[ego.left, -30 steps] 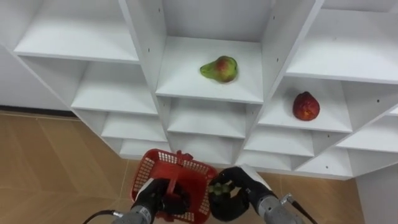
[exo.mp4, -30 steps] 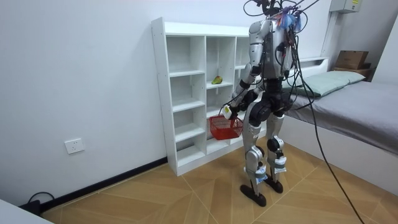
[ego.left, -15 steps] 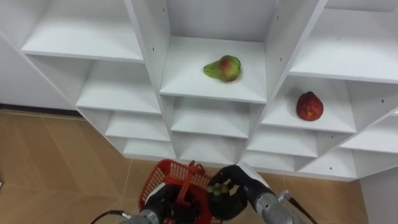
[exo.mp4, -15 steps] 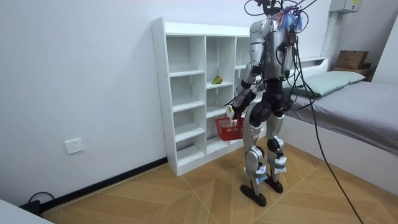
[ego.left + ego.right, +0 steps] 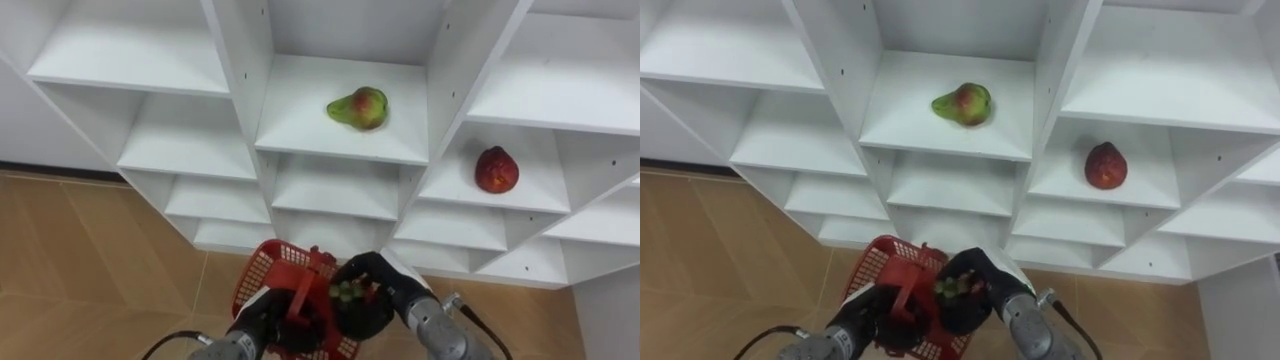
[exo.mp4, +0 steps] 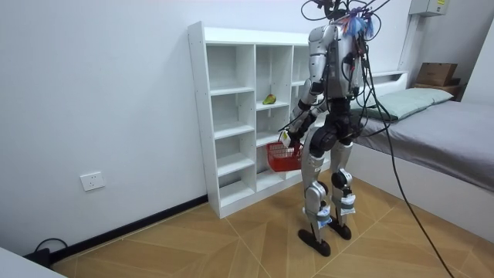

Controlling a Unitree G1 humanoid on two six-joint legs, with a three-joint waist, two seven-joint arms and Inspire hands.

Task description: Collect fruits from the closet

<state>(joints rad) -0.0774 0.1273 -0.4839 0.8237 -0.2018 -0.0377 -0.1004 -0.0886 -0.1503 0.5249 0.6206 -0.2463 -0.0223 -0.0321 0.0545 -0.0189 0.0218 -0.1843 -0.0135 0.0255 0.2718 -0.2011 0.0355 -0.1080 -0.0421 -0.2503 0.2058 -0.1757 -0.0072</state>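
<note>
My left hand (image 5: 262,320) is shut on the handle of a red mesh basket (image 5: 262,282), held low in front of the white closet (image 5: 240,80). Over the basket's right rim, my right hand (image 5: 388,288) curls around a cluster of small green fruits (image 5: 346,293). A green-and-red pear (image 5: 357,108) lies on the middle shelf above. In the compartment to its right sits a red fruit (image 5: 496,170). The room view shows me standing upright facing the closet, the basket (image 6: 282,157) at hip height.
The closet's other compartments (image 5: 120,60) hold nothing. Wooden floor (image 5: 90,260) lies to the left below the shelves. A bed (image 6: 432,131) stands behind me on the room view's right, and a white wall (image 6: 100,100) runs to the room view's left.
My right hand has barely moved, but the green fruits, earlier beside the basket, are now over its rim. The basket has risen a little and come closer to the right hand.
</note>
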